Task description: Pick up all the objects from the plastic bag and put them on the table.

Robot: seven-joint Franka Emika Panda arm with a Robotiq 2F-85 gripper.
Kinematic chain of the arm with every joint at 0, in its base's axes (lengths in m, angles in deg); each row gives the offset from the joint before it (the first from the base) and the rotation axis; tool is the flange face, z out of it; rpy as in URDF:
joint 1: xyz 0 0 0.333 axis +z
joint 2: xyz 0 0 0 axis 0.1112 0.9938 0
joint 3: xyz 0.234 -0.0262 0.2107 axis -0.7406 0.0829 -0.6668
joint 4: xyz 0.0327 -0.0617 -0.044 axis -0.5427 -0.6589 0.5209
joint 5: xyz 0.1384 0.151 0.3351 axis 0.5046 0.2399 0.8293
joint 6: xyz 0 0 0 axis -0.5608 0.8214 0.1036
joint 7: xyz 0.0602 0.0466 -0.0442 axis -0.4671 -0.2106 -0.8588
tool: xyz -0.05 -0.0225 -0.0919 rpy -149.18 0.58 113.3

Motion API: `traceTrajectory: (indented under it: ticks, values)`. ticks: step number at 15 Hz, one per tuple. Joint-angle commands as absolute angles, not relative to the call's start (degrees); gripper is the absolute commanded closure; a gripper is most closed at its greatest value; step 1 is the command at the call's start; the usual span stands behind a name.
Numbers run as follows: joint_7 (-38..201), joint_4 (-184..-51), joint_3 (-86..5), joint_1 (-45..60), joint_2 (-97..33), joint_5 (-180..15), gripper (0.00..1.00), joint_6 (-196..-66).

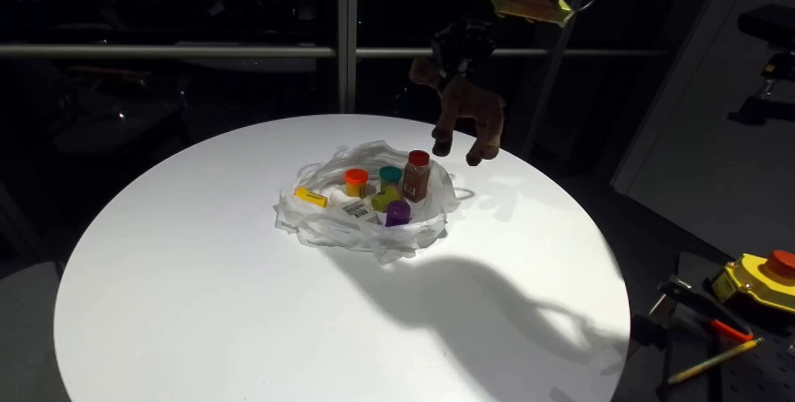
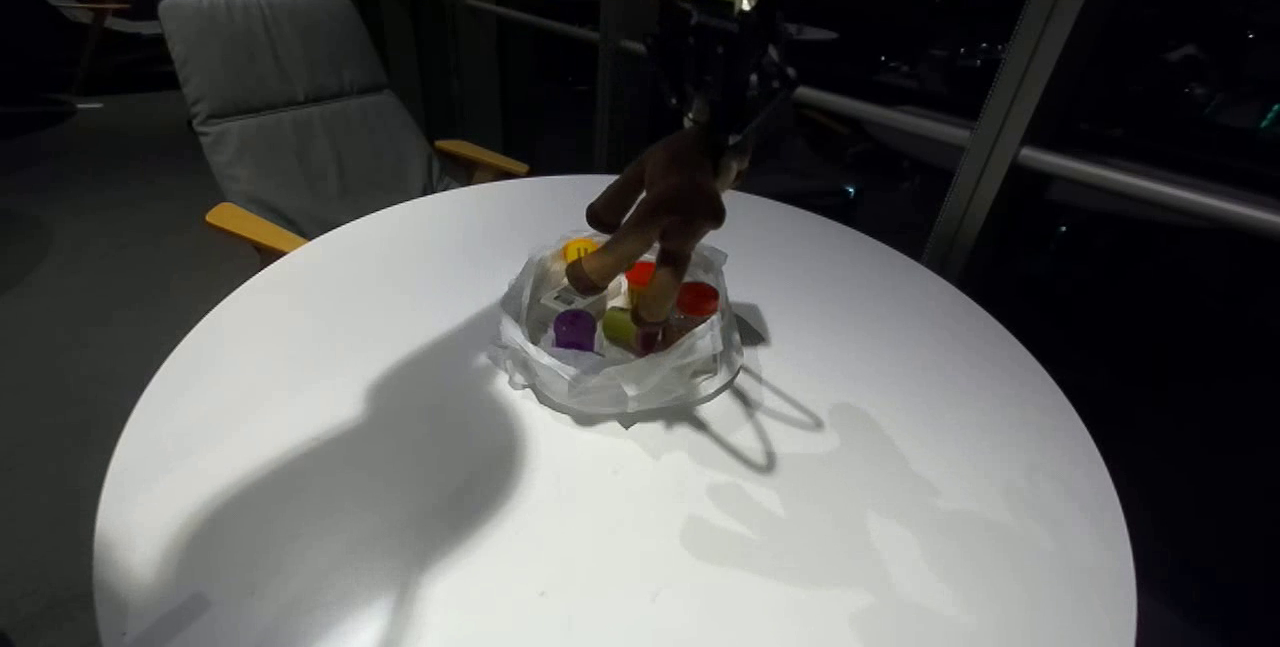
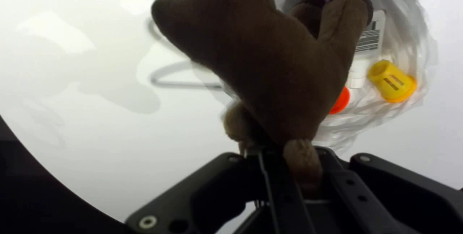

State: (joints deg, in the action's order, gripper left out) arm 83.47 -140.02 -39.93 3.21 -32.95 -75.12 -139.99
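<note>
You can make out no word, brand or number here. Inside the plastic bag point(image 1: 357, 235), you have a white item point(image 3: 365, 55) bearing a barcode point(image 3: 368, 41); its bars show plainly in the wrist view, while the dark mark beside them is too blurred for you. Also in the plastic bag, near its edge, you see a yellow tub point(image 3: 389, 78) with two short dark marks that you can't decipher. In an exterior view, the red-capped bottle point(image 1: 417, 179) in the plastic bag carries a pale label patch point(image 1: 408, 192), too small for you to read.
</note>
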Motion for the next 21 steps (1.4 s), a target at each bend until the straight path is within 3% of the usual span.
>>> traceTrajectory:
  ticks: [1,13,14,15,21]
  values:
    - [84.90,-144.87,-38.25,0.90,-35.77,-73.58,0.93,-140.11]
    - [85.10,-133.47,-33.37,-1.95,-14.69,-79.00,0.93,-135.17]
    - [85.71,-132.58,-32.83,-1.78,-14.04,-79.38,0.63,-135.70]
    - [87.57,-132.43,-31.18,-0.60,-14.13,-81.25,0.63,-135.84]
    - [83.29,-135.03,-36.01,-1.68,-20.57,-78.57,0.19,-136.71]
